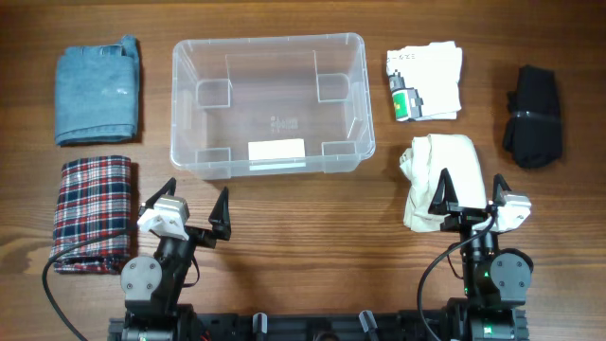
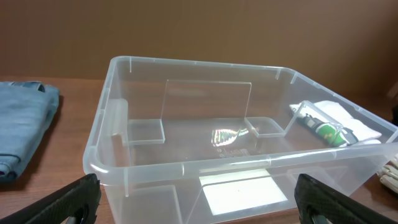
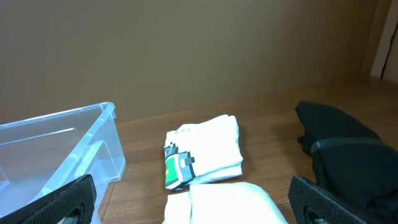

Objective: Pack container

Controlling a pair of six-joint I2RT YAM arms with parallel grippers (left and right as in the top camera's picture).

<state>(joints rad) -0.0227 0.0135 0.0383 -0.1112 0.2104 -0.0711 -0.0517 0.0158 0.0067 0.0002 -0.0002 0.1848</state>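
on the table, clear container, nothing inside

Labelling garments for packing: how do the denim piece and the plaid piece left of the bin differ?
Pattern: the denim piece is plain faded blue, the plaid piece red, navy and white checks. Shape: denim piece near square, plaid piece longer than wide. Place: denim piece sits level with the container, plaid piece nearer the robot, beside the left gripper. Both lie folded outside the container.

The container lies open overhead (apparently unblocked), jeans alongside.
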